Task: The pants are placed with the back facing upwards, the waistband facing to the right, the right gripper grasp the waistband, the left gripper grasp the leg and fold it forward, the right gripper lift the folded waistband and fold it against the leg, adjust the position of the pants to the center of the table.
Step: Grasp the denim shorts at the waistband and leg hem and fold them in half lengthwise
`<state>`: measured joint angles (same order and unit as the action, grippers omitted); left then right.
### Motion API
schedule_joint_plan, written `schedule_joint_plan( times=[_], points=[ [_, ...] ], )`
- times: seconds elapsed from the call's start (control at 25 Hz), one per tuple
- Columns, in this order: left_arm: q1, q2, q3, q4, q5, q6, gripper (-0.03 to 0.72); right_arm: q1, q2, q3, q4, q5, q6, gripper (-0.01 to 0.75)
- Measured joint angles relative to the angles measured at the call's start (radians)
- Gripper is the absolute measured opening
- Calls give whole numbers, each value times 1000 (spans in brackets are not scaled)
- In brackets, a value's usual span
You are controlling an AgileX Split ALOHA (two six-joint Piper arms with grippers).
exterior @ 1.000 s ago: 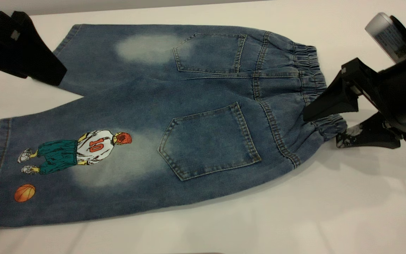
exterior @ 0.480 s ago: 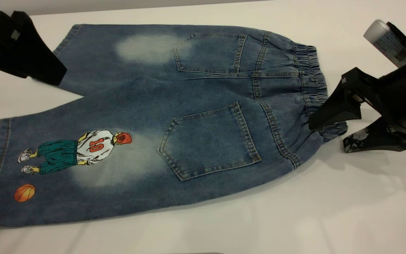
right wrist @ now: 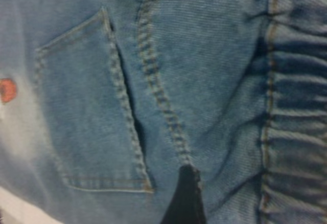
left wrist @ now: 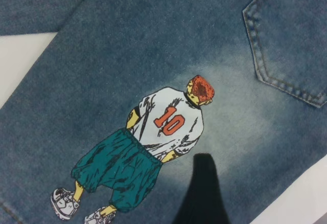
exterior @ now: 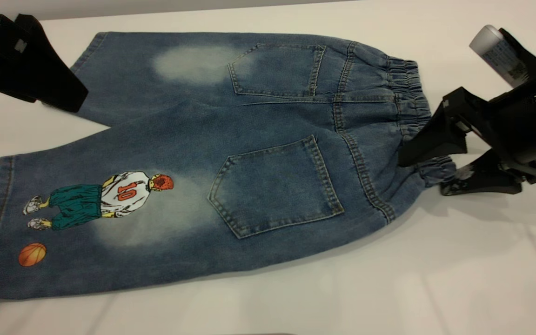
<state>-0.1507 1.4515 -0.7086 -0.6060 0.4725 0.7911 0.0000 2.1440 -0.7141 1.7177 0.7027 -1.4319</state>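
So far nothing is folded: the pants [exterior: 212, 158] lie flat on the table [exterior: 435, 279]. My right gripper [exterior: 424, 174] straddles the waistband [exterior: 414, 107], jaws apart; left gripper [exterior: 63, 93] at the far leg, grip unclear.

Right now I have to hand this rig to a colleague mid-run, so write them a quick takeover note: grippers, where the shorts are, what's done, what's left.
Right gripper: open, straddling the near end of the waistband, one finger above the fabric, the other low by the table. Not closed on it.
Left gripper: at the far leg's hem; I cannot tell whether it is open.
Pants: flat, unfolded, back pockets and printed player up, waistband to the right.
Done: pants laid out, both arms at their ends.
Left: close on waistband, grasp the leg, fold forward, fold waistband against the leg, centre the pants.
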Motion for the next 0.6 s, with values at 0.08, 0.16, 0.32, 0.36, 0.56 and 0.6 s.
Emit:
schedule_joint_plan(
  times=[0.08, 0.16, 0.32, 0.36, 0.56, 0.6],
  points=[
    [0, 0, 0, 0, 0, 0, 535, 0, 9, 0, 10, 19, -5, 565],
    [0, 0, 0, 0, 0, 0, 535, 0, 11, 0, 19, 21, -16, 556],
    [0, 0, 0, 0, 0, 0, 535, 0, 17, 0, 45, 23, -26, 498],
    [0, 0, 0, 0, 0, 0, 535, 0, 19, 0, 52, 26, -31, 484],
    [0, 0, 0, 0, 0, 0, 535, 0, 19, 0, 88, 97, -88, 444],
    [0, 0, 0, 0, 0, 0, 535, 0, 19, 0, 90, 126, -98, 442]
  ],
)
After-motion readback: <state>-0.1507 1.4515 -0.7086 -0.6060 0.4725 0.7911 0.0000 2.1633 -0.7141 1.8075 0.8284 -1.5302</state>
